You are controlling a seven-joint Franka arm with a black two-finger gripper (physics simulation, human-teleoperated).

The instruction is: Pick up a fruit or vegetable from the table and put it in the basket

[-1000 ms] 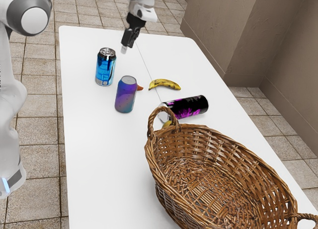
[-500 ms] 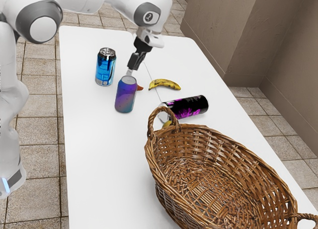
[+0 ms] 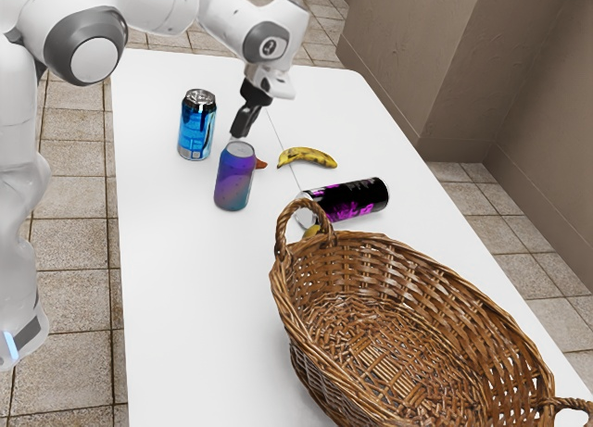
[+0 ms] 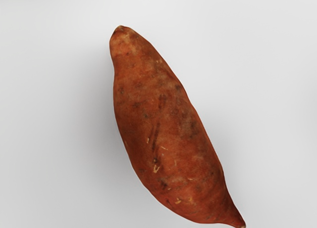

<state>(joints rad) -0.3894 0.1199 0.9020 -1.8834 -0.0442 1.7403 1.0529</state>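
Note:
In the exterior view, my gripper (image 3: 235, 136) is low over the far part of the table, just behind the purple-blue can, which hides part of its lower end. An orange-brown sweet potato (image 3: 260, 165) pokes out from behind that can. From the wrist view, the whole sweet potato (image 4: 163, 129) lies on the white surface beneath my hand. A spotted yellow banana (image 3: 308, 156) rests to the exterior view's right of it. The brown wicker basket (image 3: 371, 344) stands at the near right. Whether the gripper is open or shut is hidden.
The purple-blue can (image 3: 234, 177) stands upright, with a bright blue can (image 3: 196, 125) standing behind and left of it. A black-and-magenta can (image 3: 348, 200) lies on its side behind the basket. A small yellow piece (image 3: 313, 231) peeks out by the basket's handle.
My arm has reached out over the table, and the gripper has come down toward the cans, then shifted slightly to the exterior view's left. The objects on the table have stayed put.

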